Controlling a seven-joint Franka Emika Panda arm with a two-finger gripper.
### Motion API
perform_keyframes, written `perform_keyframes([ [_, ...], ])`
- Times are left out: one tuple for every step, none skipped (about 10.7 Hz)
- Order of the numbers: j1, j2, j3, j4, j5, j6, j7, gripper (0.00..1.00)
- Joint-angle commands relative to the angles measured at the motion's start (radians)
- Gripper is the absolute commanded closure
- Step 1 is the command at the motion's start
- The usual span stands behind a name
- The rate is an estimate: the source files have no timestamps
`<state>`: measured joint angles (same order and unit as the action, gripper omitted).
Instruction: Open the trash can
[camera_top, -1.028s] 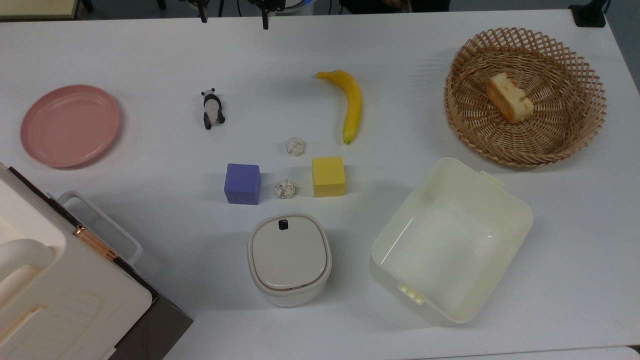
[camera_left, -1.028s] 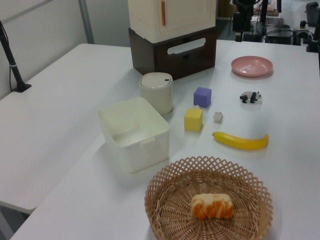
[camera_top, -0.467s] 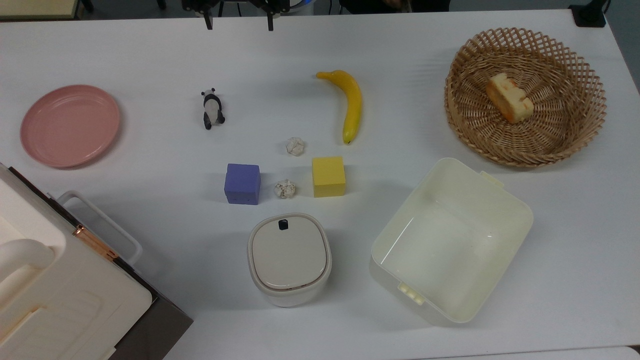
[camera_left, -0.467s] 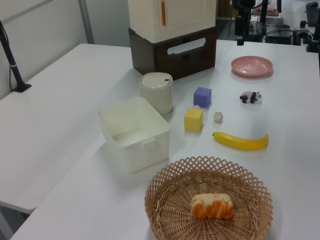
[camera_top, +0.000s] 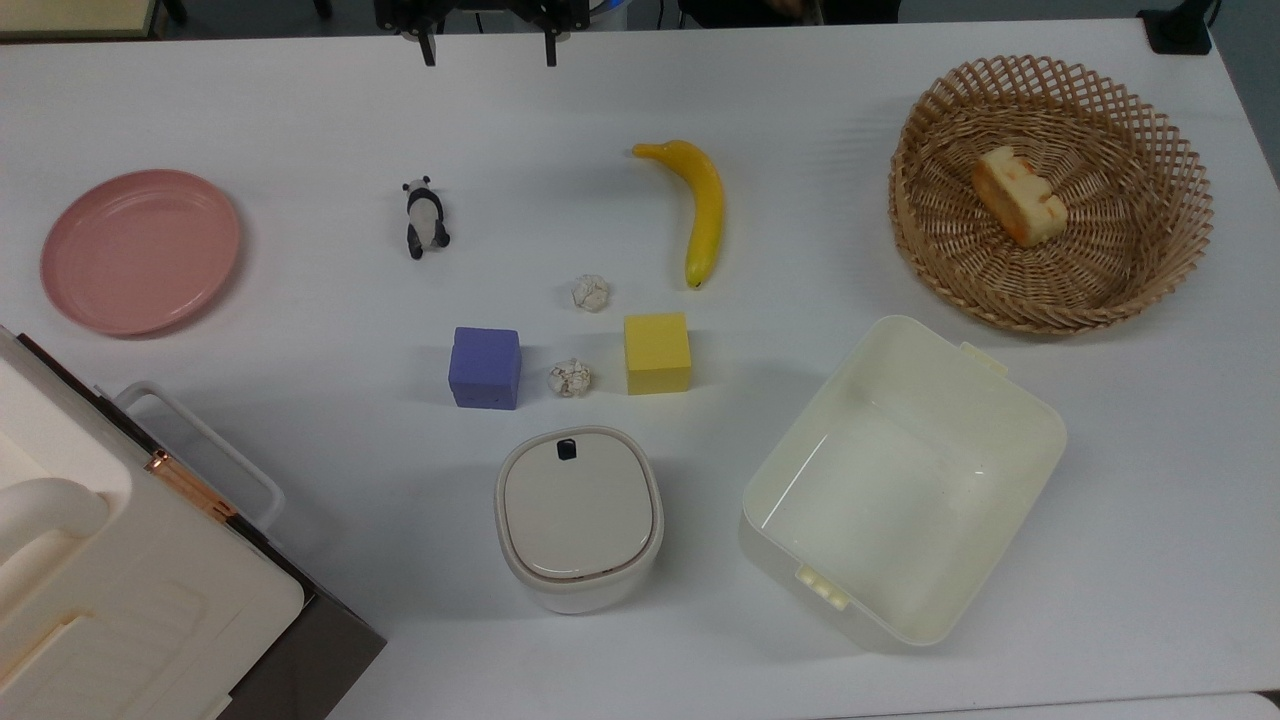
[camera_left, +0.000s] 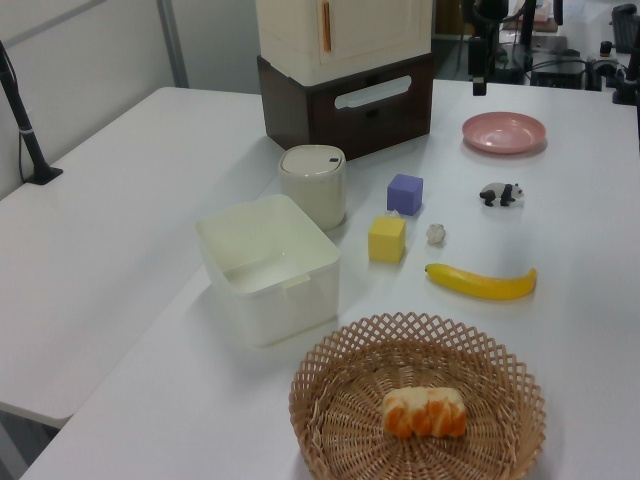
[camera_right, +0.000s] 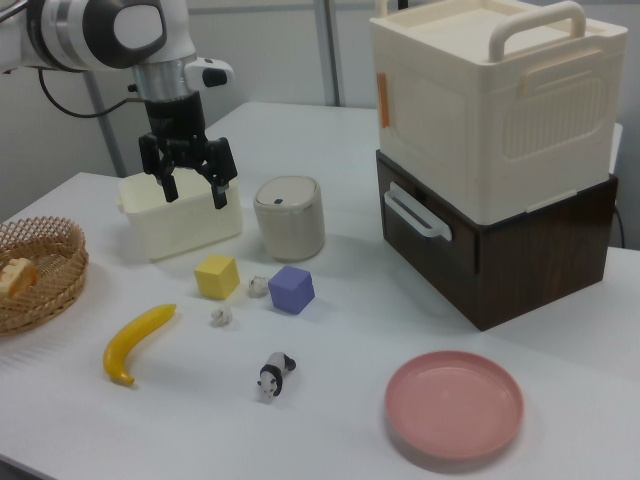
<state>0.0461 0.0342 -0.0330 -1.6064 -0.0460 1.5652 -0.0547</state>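
Since the earlier frames, my gripper (camera_top: 488, 45) has advanced slightly from the far table edge toward the table's middle in the top view; no object on the table has shifted.

Target position: the trash can (camera_top: 579, 517) stands near the top view's bottom edge, lid closed, between the large white box (camera_top: 120, 590) and the cream tub (camera_top: 900, 480). Its black button (camera_top: 566, 450) sits at the lid rim on the side facing me.

Key relation: the can lies well apart from my gripper, almost straight down the top view and slightly to the top view's right. The purple cube (camera_top: 485, 367) and yellow cube (camera_top: 657, 353) lie between.

Pose: in the right view my gripper (camera_right: 188, 190) hangs wrist-vertical above the table, fingers spread wide and pointing down, holding nothing.
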Motion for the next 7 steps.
perform_keyframes([
  [0.004,-0.011,-0.004,-0.013,0.017,0.015,-0.022,0.0],
  [0.004,-0.013,-0.005,-0.012,0.017,0.016,-0.013,0.0],
  [0.004,-0.014,-0.005,-0.012,0.018,0.018,-0.007,0.0],
  [0.0,-0.017,-0.004,-0.012,0.02,0.033,-0.005,0.0],
  [-0.003,-0.017,-0.007,-0.01,0.024,0.039,0.012,0.0],
  [-0.003,-0.017,-0.011,-0.009,0.041,0.052,0.036,0.0],
  [-0.003,-0.019,-0.013,-0.01,0.047,0.058,0.044,0.0],
])
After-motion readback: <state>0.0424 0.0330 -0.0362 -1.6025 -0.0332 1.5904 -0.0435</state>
